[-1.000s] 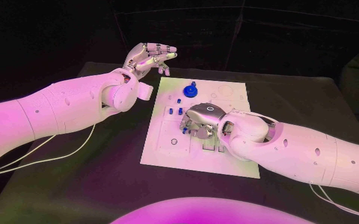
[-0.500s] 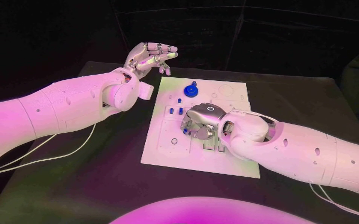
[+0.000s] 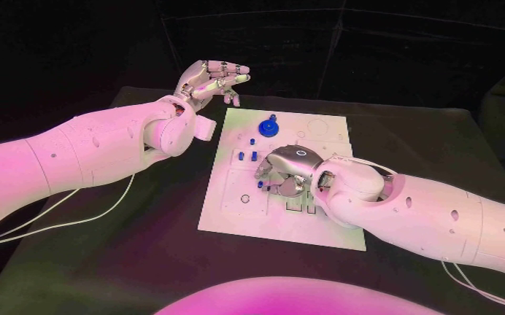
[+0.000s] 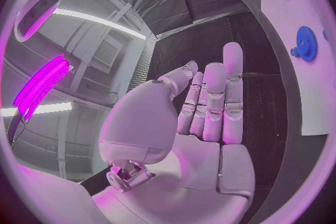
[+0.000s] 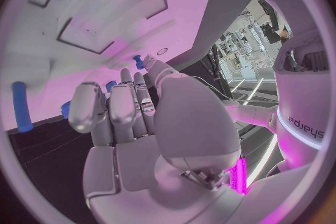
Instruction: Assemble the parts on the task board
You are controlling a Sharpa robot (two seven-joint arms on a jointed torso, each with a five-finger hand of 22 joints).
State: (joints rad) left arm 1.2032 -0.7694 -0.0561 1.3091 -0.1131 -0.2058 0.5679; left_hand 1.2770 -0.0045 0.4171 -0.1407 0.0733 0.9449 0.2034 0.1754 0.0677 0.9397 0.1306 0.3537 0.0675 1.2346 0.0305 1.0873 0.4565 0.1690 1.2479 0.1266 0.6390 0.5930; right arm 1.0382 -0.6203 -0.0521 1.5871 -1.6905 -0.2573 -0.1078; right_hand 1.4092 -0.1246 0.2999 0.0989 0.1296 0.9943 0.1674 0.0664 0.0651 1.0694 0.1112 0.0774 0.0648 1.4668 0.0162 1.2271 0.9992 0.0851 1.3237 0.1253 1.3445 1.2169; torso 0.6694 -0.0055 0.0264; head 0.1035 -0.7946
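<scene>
Little is changing: the right hand (image 3: 282, 173) is still hovering low over the middle of the white board (image 3: 328, 231), fingers curled, nudging slightly; whether it is holding a blue piece (image 3: 252, 156) I cannot tell. The left hand (image 3: 214, 80) is staying raised, empty, fingers loosely apart. The blue gear (image 3: 268, 126) is sitting at the board's far end.

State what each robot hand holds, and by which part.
Left robot hand: nothing, raised clear of the task board. Right robot hand: over the board; any hold cannot be told.
</scene>
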